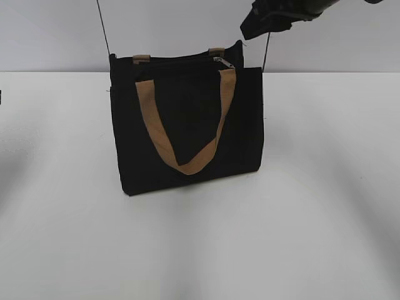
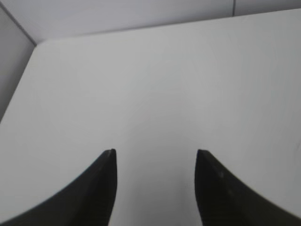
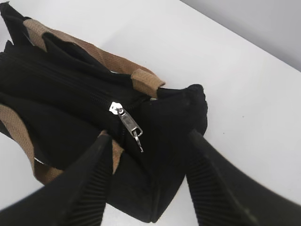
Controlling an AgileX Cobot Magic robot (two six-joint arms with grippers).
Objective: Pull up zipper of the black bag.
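Observation:
A black bag (image 1: pixel 187 125) with tan handles (image 1: pixel 187 159) stands upright in the middle of the white table. Its silver zipper pull (image 1: pixel 223 62) sits at the right end of the top edge. In the right wrist view the bag (image 3: pixel 70 94) fills the left side and the zipper pull (image 3: pixel 129 125) hangs just ahead of my right gripper (image 3: pixel 148 141), which is open and empty above the bag's right end. In the exterior view that gripper (image 1: pixel 265 25) hovers above the bag's top right corner. My left gripper (image 2: pixel 155 153) is open and empty over bare table.
The white table (image 1: pixel 325 206) spreads around the bag. A grey wall (image 1: pixel 187 25) stands behind it. The table's rounded corner (image 2: pixel 42 44) shows in the left wrist view. Two thin dark cables (image 1: pixel 103 28) hang behind the bag.

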